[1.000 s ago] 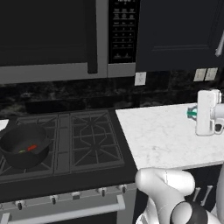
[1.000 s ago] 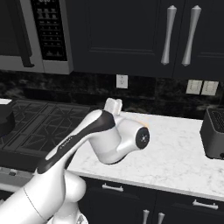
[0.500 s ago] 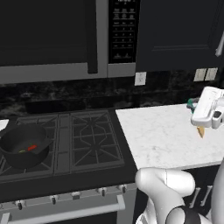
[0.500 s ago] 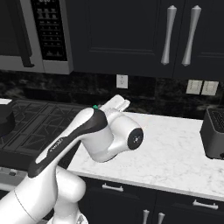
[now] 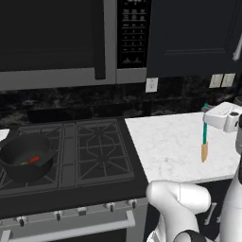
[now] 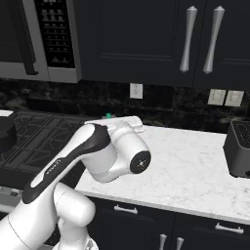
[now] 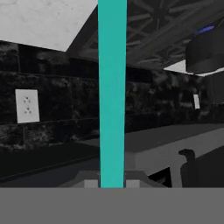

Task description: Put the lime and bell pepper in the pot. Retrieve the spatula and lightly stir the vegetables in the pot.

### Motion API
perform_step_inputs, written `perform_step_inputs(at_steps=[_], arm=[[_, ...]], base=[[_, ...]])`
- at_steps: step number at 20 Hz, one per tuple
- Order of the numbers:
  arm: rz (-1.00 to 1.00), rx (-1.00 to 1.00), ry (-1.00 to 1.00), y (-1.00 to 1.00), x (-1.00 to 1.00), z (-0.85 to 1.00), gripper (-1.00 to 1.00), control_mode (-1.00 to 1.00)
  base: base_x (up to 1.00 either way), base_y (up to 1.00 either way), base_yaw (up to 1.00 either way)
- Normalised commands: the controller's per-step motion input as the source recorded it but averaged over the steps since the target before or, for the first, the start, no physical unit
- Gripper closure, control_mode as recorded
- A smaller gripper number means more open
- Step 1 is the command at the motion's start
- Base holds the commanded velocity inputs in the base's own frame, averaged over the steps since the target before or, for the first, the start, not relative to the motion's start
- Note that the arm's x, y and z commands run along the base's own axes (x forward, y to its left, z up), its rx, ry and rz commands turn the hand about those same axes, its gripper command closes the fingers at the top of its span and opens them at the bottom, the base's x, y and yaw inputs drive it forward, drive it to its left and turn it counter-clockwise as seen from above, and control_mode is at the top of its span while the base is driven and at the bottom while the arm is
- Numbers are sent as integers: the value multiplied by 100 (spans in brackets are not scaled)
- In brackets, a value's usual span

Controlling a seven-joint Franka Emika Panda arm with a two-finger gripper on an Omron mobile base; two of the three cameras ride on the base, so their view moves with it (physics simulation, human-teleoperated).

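The black pot [image 5: 19, 171] stands on the stove's front left burner, with the red bell pepper [image 5: 34, 159] and the yellowish-green lime [image 5: 23, 164] inside it. Over the white counter to the right, my gripper [image 5: 206, 116] is shut on the upper end of the spatula [image 5: 204, 137]. The spatula hangs upright with its tan blade pointing down, clear of the counter. Its teal tip [image 6: 108, 115] peeks above my arm in the right base view. In the hand view the teal handle of the spatula [image 7: 112, 87] runs straight up from my gripper [image 7: 112, 181], and the pot [image 7: 204, 52] sits upper right.
The gas stove [image 5: 94, 151] with its black grates lies between the pot and the white counter [image 5: 170, 146]. A microwave [image 5: 71, 42] hangs above the stove. A dark toaster [image 6: 239, 154] stands at the counter's right end. A piece of white counter shows far left.
The hand has turned and shifted slightly left over the counter. The spatula has swung from lying across the hand to hanging blade down. The pot and vegetables have not moved.
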Motion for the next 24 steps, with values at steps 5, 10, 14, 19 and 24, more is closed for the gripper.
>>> perform_step_inputs(at_steps=[5, 10, 14, 19, 24], arm=[[2, 6, -18, -30, 5, 0, 100, -100], [4, 27, -21, -37, 1, 0, 100, -100], [11, 23, -19, -3, 0, 8, 100, -100], [1, -3, -10, 10, -10, 50, 100, -100], [-1, -10, -1, 9, -15, 24, 100, -100]], base=[[0, 0, 0], [0, 0, 0], [0, 0, 0], [0, 0, 0], [0, 0, 0]])
